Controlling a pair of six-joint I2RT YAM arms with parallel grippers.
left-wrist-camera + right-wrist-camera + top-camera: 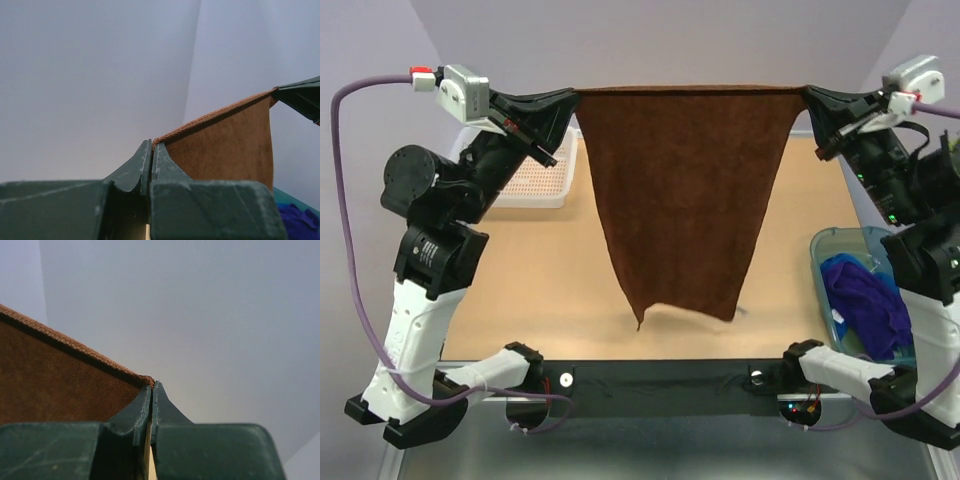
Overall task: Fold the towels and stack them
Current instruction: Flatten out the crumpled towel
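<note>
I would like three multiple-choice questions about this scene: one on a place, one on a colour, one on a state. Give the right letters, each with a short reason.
1. Where do the blue towel and the purple towel lie?
A. on the white tray
B. in the bin at the right of the table
C. spread mid-table

2. Which colour has the hanging towel?
A. rust-brown
B. blue
C. purple

3. How do both arms' jaws stand?
A. wide open
B. shut on nothing
C. shut on the hanging towel's top corners

Answers: 1 B, both are bundled inside the bin; 2 A, the stretched cloth is rust-brown; 3 C, each wrist view shows closed jaws pinching a corner.
</note>
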